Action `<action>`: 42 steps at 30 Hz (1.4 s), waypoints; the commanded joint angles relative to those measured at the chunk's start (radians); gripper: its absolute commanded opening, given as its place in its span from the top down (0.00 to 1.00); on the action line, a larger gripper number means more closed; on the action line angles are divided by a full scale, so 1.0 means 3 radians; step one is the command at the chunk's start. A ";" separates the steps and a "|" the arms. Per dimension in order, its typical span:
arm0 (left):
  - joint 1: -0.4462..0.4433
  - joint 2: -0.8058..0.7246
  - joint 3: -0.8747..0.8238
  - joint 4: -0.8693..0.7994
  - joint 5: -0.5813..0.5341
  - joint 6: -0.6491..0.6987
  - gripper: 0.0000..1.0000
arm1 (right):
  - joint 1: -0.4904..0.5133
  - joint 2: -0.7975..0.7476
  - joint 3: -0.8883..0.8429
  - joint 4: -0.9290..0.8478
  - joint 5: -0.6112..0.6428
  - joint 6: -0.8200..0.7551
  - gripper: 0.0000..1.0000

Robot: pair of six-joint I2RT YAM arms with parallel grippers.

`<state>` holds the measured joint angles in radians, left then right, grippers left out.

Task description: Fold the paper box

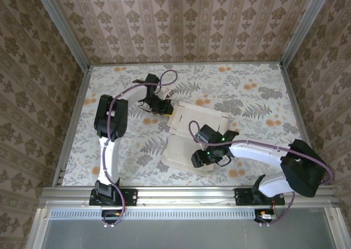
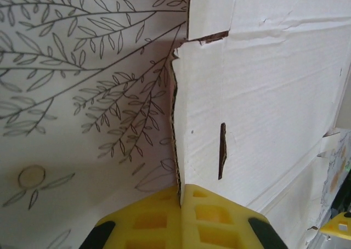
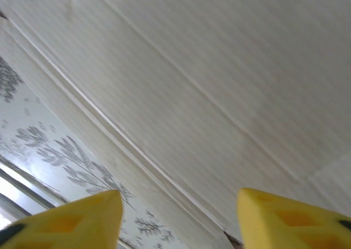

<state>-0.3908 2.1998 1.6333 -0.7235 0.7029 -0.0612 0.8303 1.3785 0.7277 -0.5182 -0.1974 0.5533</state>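
The paper box lies opened out near the middle of the table, whitish inner face up, with creases and a narrow slot cut in one panel. My left gripper is at the sheet's far-left edge. In the left wrist view its yellow fingers are shut on the edge of a cardboard panel, which stands between them. My right gripper hovers over the box's near part. Its yellow fingertips stand apart above the whitish board, with nothing between them.
The table is covered with a floral-print cloth and closed in by patterned walls on three sides. A metal rail runs along the near edge, where both arm bases are bolted. Bare cloth lies to the right of the box.
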 commanded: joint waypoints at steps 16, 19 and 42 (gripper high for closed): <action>0.0092 -0.0956 -0.1501 0.1468 -0.0142 -0.0472 1.00 | 0.0107 -0.0039 -0.0388 0.0300 0.0479 0.0798 0.87; 0.0086 -0.1109 -0.1663 0.1491 -0.0175 -0.0578 1.00 | 0.0116 -0.0046 -0.0405 0.0327 0.0528 0.0870 0.89; -0.0195 -0.2210 -0.2991 0.2534 -0.0615 -0.1270 1.00 | 0.0368 0.0353 -0.0220 0.0292 0.1076 0.1364 1.00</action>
<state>-0.4328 1.5734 0.7704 -0.0139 0.5083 -0.3977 0.9295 1.4231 0.6617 -0.4324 0.0467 0.9104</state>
